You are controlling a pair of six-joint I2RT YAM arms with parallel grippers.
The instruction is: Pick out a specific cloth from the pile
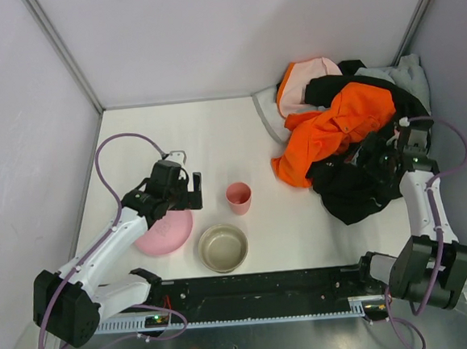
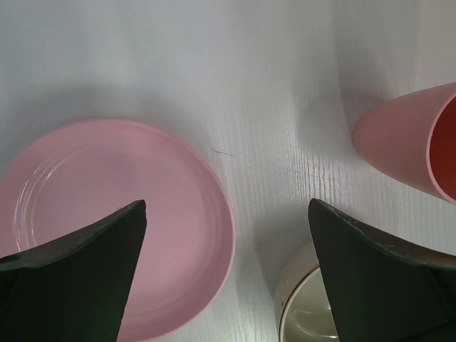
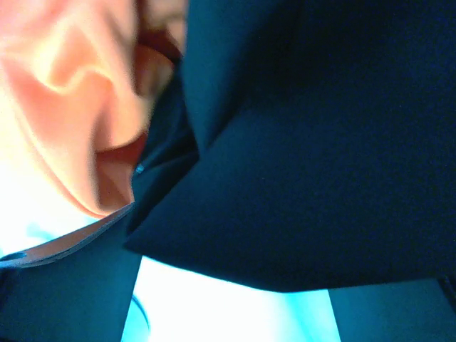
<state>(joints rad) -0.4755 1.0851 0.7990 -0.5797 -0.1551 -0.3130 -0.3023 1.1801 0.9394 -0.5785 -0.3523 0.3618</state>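
Observation:
The pile (image 1: 351, 125) lies at the back right: orange (image 1: 335, 130), black, grey and pale pink clothes. The black cloth (image 1: 352, 191) appears to be the garment spread at the pile's near side; I see no stripe from here. My right gripper (image 1: 384, 151) is down at the seam between that black fabric and the orange garment. In the right wrist view, black fabric (image 3: 306, 164) fills most of the frame and orange folds (image 3: 64, 107) sit at the left. The right gripper (image 3: 231, 288) stands open with a bright gap between its fingers. My left gripper (image 1: 184, 196) (image 2: 226, 214) hovers open and empty.
A pink plate (image 1: 167, 233) (image 2: 107, 214) lies under the left gripper. A pink cup (image 1: 238, 197) (image 2: 399, 142) stands mid-table, with a beige bowl (image 1: 223, 248) (image 2: 306, 313) just in front of it. Walls close in the table at the back and both sides.

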